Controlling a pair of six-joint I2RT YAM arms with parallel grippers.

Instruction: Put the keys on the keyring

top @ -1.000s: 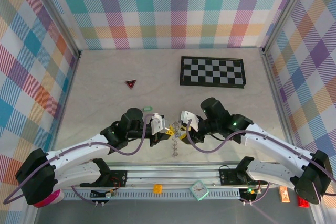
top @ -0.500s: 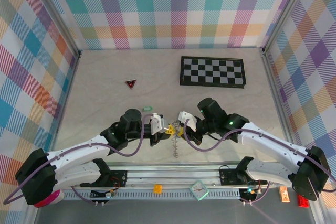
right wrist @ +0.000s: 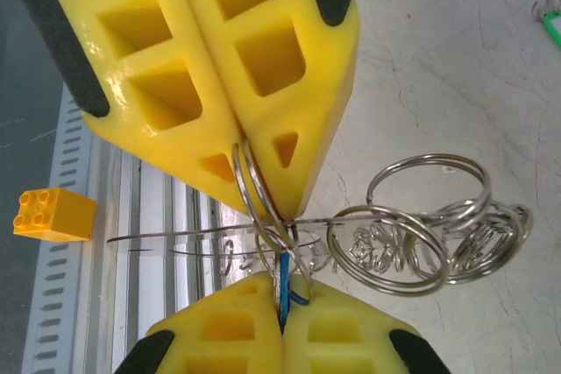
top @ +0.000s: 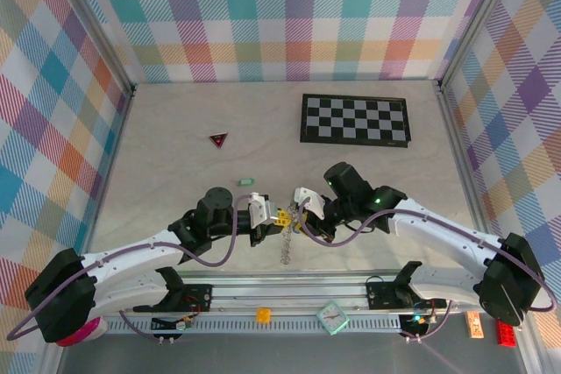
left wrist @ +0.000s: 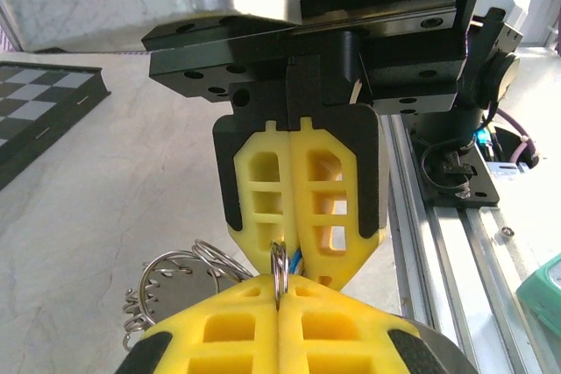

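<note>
The right gripper (top: 298, 220) had closed and edged left, pinching the blue key (right wrist: 286, 273) at lower centre. The left gripper (top: 280, 215), tip-to-tip with it, pinched the keyring (right wrist: 249, 188). Threading looked ready to begin. The mint-green key (top: 247, 182) lay apart on the worktop (top: 175, 181).

Table (top: 175, 146) was pale, marble-look. Lying on it: checkerboard (top: 355, 120) flat at far right; dark red triangle (top: 218, 139) left of centre, well apart from the board; green-headed key (top: 246, 182) nearer, alone.
</note>
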